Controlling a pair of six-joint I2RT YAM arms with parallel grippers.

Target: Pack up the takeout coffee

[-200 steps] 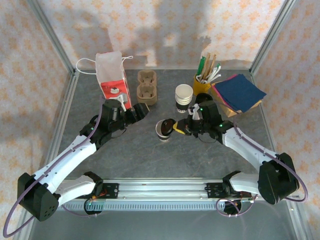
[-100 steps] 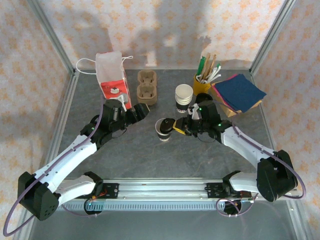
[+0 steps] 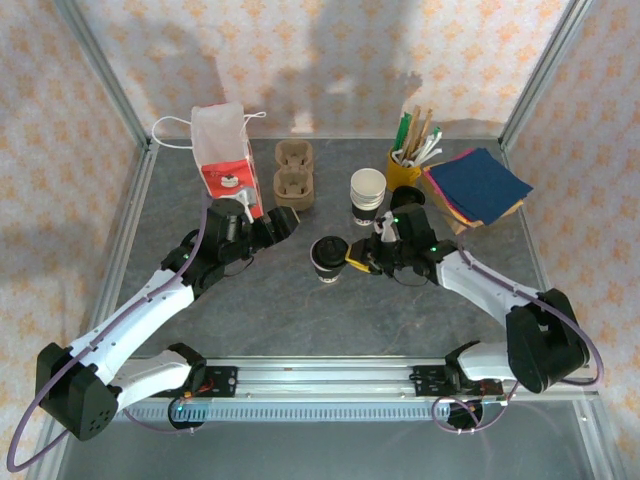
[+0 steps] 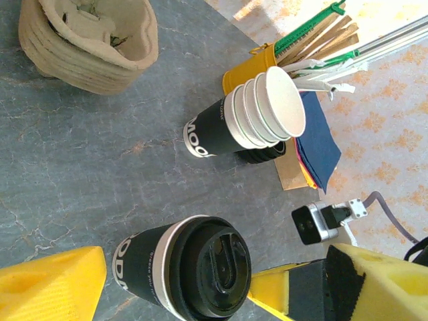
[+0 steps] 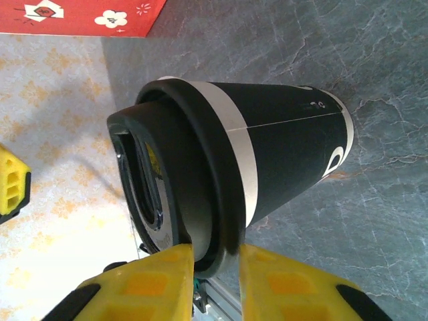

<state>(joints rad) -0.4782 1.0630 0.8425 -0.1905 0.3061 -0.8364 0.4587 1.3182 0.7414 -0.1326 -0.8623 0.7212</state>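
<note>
The takeout coffee (image 3: pixel 325 257), a dark cup with a white band under its black lid, stood on the grey table (image 3: pixel 300 320) near the middle. It was at about 7 o'clock from the stack of paper cups (image 3: pixel 367 195) and 5 o'clock from the brown cardboard carrier (image 3: pixel 292 175).

My left gripper (image 3: pixel 282 224) hung at the coffee's 10 o'clock, near it but apart from it, with the fingers spread wide. Through that wrist's camera the cup showed low between my two yellow fingers (image 4: pixel 53 284).

My right gripper (image 5: pixel 215 266) lay at the coffee's 3 o'clock, level with the lid. Its fingers (image 5: pixel 157 275) stood only a narrow gap apart, and the lid's rim sat in that gap. I could not tell whether they pinched the rim or merely flanked it.
</note>
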